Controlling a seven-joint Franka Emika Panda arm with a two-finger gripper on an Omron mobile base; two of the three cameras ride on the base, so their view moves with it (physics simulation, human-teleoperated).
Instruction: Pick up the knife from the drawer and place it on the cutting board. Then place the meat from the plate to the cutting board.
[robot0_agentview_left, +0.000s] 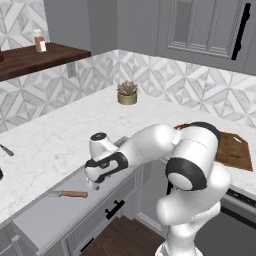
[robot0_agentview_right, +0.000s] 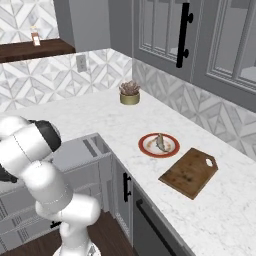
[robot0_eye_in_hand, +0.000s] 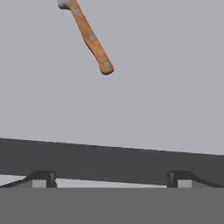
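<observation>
Hovering wide open and empty over the pulled-out drawer (robot0_agentview_left: 45, 212), the gripper (robot0_eye_in_hand: 109, 177) hadn't grabbed the knife (robot0_agentview_left: 68, 193) lying inside (meat (robot0_agentview_right: 160, 142) sat on its plate (robot0_agentview_right: 145, 149), cutting board (robot0_agentview_right: 190, 172) bare), so basically nothing was done.

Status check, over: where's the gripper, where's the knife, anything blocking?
Gripper open, empty, over the open drawer. Knife flat on drawer floor, handle toward the fingers, untouched. Nothing between them.
</observation>
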